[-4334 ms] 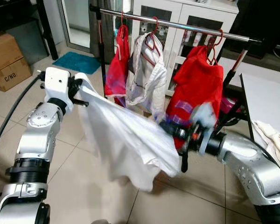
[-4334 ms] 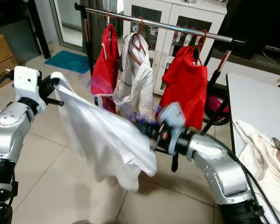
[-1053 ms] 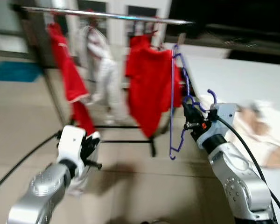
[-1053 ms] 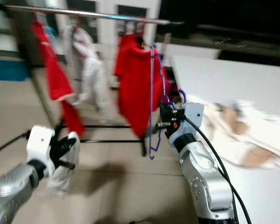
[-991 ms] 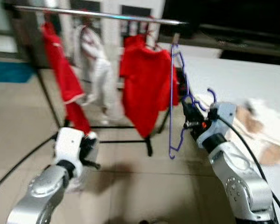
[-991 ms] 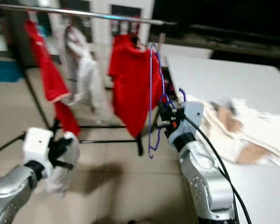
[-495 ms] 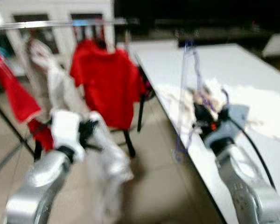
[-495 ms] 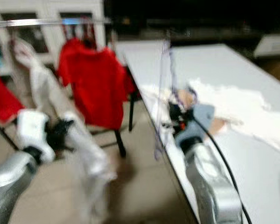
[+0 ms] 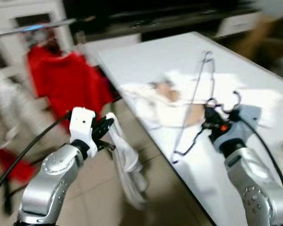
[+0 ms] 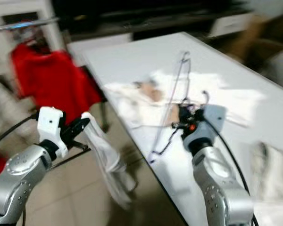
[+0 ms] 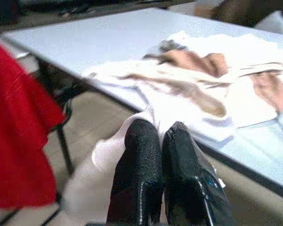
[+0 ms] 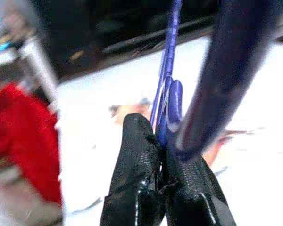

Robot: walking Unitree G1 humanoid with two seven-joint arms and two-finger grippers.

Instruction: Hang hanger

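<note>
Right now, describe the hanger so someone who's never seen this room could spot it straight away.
Start at the big white table on the robot's right, with pale clothes heaped on it. Over its near edge the right gripper holds a thin blue wire hanger, jaws shut on it. It is bare wire, unlike the cloth around it.

Left silver arm (image 9: 52, 181): raised and bent at the elbow, forearm angled forward and upward, white wrist housing at its upper end. Left gripper (image 11: 156, 141): two long black fingers pressed together, pinching a fold of white cloth garment (image 9: 127, 165) that hangs below the fingertips.

Right silver arm (image 9: 254, 188): raised, forearm angled upward and inward, grey wrist housing at its upper end. Right gripper (image 12: 156, 141): two black fingers closed side by side, clamping the thin purple wire hanger (image 9: 193, 108), whose frame extends above and below the fingertips.
</note>
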